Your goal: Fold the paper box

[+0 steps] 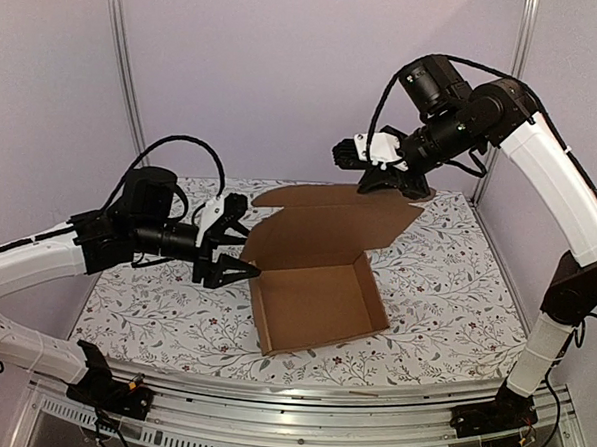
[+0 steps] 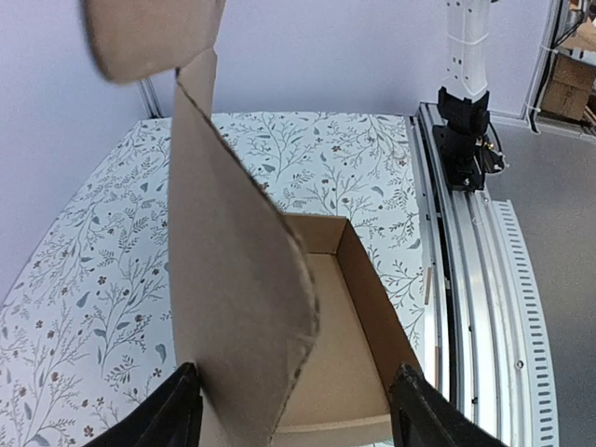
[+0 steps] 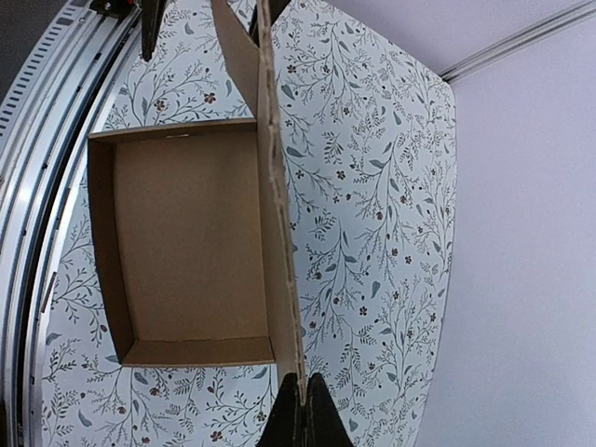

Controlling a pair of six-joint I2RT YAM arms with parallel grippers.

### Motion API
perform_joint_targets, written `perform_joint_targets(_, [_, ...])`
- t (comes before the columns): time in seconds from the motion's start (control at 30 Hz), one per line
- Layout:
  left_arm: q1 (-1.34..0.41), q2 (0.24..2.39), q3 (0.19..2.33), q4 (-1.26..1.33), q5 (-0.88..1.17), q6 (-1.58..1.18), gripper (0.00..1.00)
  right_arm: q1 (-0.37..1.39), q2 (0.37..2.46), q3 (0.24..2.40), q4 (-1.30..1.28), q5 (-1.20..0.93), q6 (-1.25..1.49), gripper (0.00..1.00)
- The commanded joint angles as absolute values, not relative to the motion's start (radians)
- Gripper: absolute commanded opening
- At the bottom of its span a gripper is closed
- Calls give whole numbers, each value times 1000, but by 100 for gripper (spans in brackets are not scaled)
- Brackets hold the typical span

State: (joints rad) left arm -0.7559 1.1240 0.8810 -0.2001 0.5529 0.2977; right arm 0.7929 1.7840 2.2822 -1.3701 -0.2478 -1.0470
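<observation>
The right wrist view shows the right tool (image 3: 305,414) closed on the paper box (image 3: 191,233) at its raised lid's edge. The left tool (image 1: 245,246) is open, its fingers (image 2: 172,414) cut off at the picture's bottom.

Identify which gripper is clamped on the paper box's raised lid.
The right gripper, shut on the raised lid of the paper box; the left gripper stands open at the lid's side.

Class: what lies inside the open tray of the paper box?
Nothing: the paper box shows only its bare brown floor and walls. In the left wrist view its raised lid flap hides part of the floor.
</observation>
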Motion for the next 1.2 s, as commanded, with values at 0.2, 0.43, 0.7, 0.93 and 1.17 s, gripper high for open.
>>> perform_joint_targets(0.2, [-814,1156,862,-62,468,234,65,798,1794,2273,-1633,-293,-1014,0])
perform_joint_targets(0.43, [-917,995,725,137,10,180,58,797,1802,2273,-1588,-272,-913,0])
perform_joint_targets(0.7, [-983,1093,691,242,-170,162,21,797,1834,2288,-1566,-277,-847,0])
perform_joint_targets(0.93, [-1074,1260,713,466,-423,148,0,797,1858,2292,-1572,-284,-795,3])
perform_joint_targets(1.17, [-1122,1377,751,622,-620,161,0,797,1917,2298,-1619,-266,-787,4])
